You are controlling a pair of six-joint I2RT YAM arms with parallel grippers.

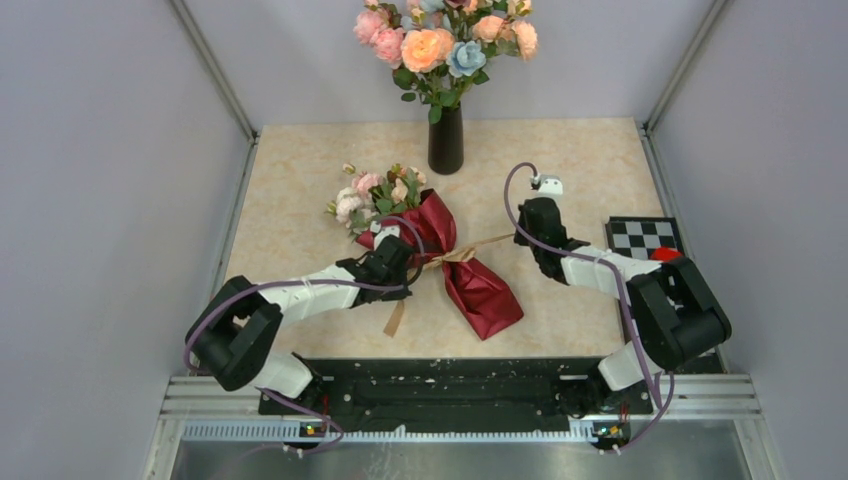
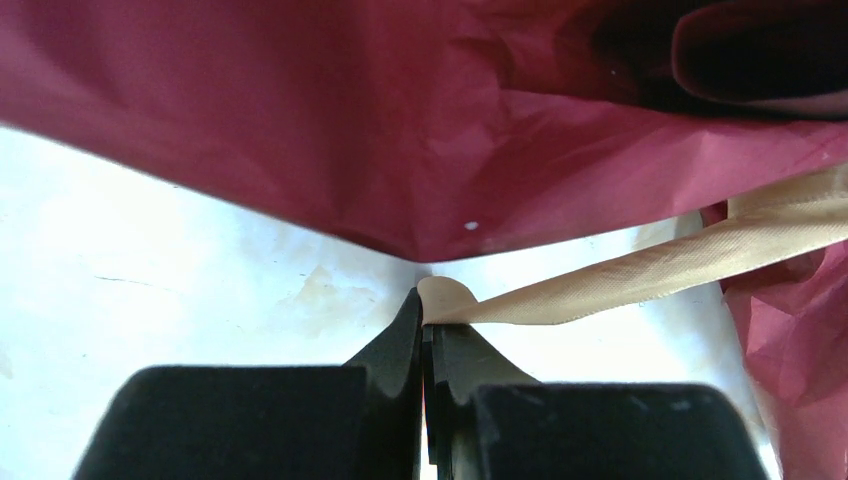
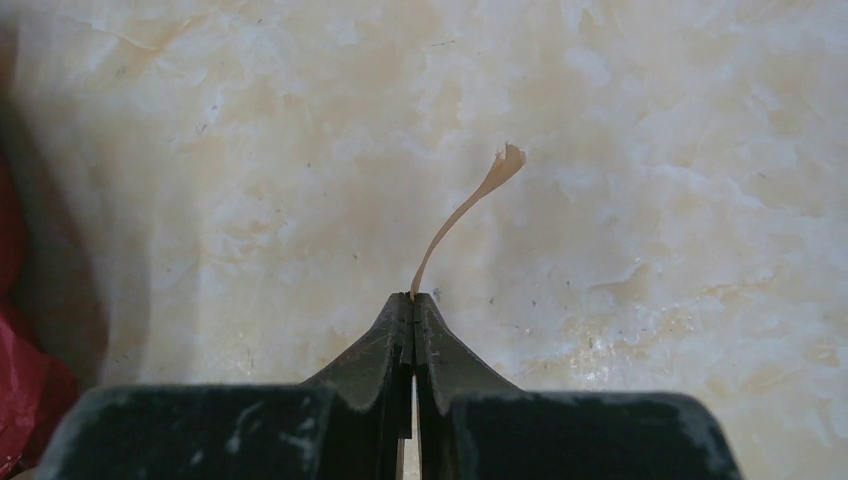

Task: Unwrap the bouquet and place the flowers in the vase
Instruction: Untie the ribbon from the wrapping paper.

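The bouquet [image 1: 478, 290] lies on its side at mid-tabletop [image 1: 585, 180], wrapped and tied, with its flowers [image 1: 372, 193] toward the far left. The vase [image 1: 446, 140] stands upright well apart at the far edge. The left pincer [image 2: 425, 312] is closed on one ribbon [image 2: 620, 270] end just beside the red paper. The right pincer [image 3: 413, 298] is clamped on the other end, which runs straight from the knot.

The ribbon [image 1: 490, 244] stretches from the bouquet [image 1: 485, 295] to the right claw [image 1: 521, 237].
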